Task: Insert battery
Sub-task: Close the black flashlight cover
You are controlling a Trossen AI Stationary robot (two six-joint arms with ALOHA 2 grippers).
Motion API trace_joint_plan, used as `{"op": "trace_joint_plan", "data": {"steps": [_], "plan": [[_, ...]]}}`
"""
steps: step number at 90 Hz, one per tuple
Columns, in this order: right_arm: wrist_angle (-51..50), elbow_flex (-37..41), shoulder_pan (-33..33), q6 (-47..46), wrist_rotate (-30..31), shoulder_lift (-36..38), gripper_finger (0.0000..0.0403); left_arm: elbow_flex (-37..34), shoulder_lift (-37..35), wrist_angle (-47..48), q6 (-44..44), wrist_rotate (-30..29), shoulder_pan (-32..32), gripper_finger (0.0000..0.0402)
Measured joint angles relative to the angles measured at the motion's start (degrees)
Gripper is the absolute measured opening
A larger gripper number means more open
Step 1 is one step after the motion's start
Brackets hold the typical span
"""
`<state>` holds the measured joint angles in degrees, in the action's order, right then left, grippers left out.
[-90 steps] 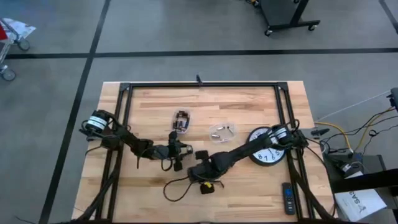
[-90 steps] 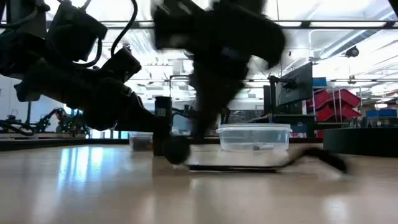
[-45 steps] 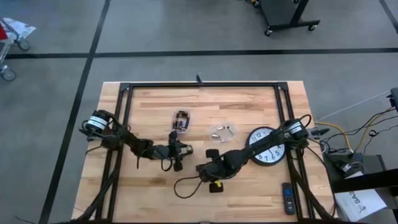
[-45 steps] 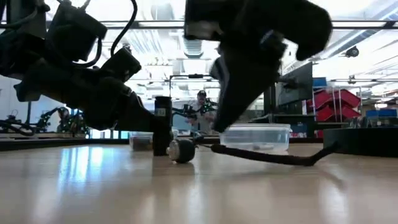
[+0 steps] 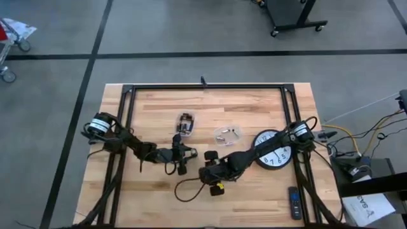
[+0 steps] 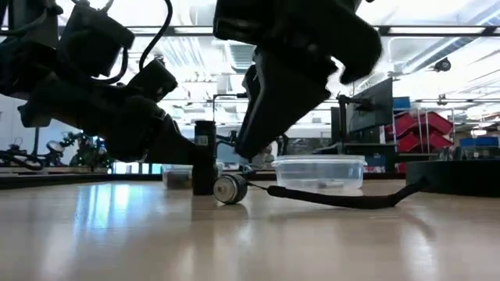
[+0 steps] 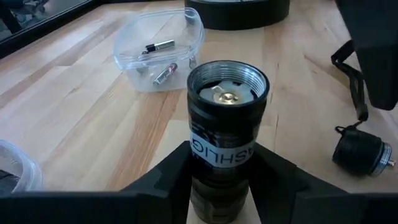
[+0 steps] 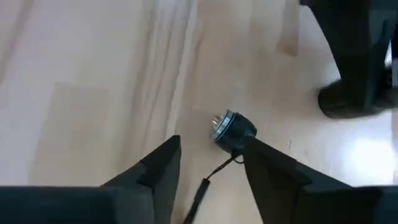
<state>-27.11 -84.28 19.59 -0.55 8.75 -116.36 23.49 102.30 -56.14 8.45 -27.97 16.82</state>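
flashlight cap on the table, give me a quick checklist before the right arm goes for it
1. Flashlight body held upright in the left claw: ok, fingers clamp its lower part.
2. Open threaded end faces up, metal contact visible inside: ok.
3. Cap lies loose on the table, apart from the body: ok.
4. Right claw open and lined up over the cap: ok, cap shows between the finger tips.
5. Cap's lanyard cord clear of the fingers: cannot tell, it trails close by.
6. Container with spare batteries out of the path: ok, it sits farther back.
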Motion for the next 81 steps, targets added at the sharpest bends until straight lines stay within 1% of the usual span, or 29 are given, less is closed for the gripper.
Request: {"op": "trace_joint_plan", "data": {"steps": [11, 19, 25, 44, 56, 68, 81], "plan": [[0.94, 0.23, -0.20, 10.98, -0.13, 0.00, 0.0174, 0.00, 0.00, -0.08, 0.00, 0.01, 0.00, 0.0126], [2.33, 0.36, -0.98, 16.32, -0.57, 0.00, 0.0177, 0.00, 0.00, -0.26, 0.06, 0.01, 0.00, 0.0129], [3.26, 0.75, -2.19, 19.54, -2.50, 0.00, 0.0176, 0.00, 0.00, -0.28, 0.18, 0.02, 0.00, 0.0127], [4.10, 1.43, -5.56, 27.62, -9.43, 0.00, 0.0167, 0.00, -0.02, -0.33, 0.92, 0.06, 0.00, 0.0118], [5.42, 2.32, -7.10, 31.73, -13.40, 0.00, 0.0164, 0.00, -0.02, -0.42, 2.48, 2.29, 0.00, 0.0124], [9.95, 5.13, -7.49, 35.60, -14.83, 0.00, 0.0164, 0.17, -0.04, -0.19, 4.41, 3.45, 0.00, 0.0136], [13.61, 7.91, -8.12, 37.13, -15.36, 0.00, 0.0169, 0.17, -0.07, -0.02, 4.76, 3.45, 0.00, 0.0137]]}}
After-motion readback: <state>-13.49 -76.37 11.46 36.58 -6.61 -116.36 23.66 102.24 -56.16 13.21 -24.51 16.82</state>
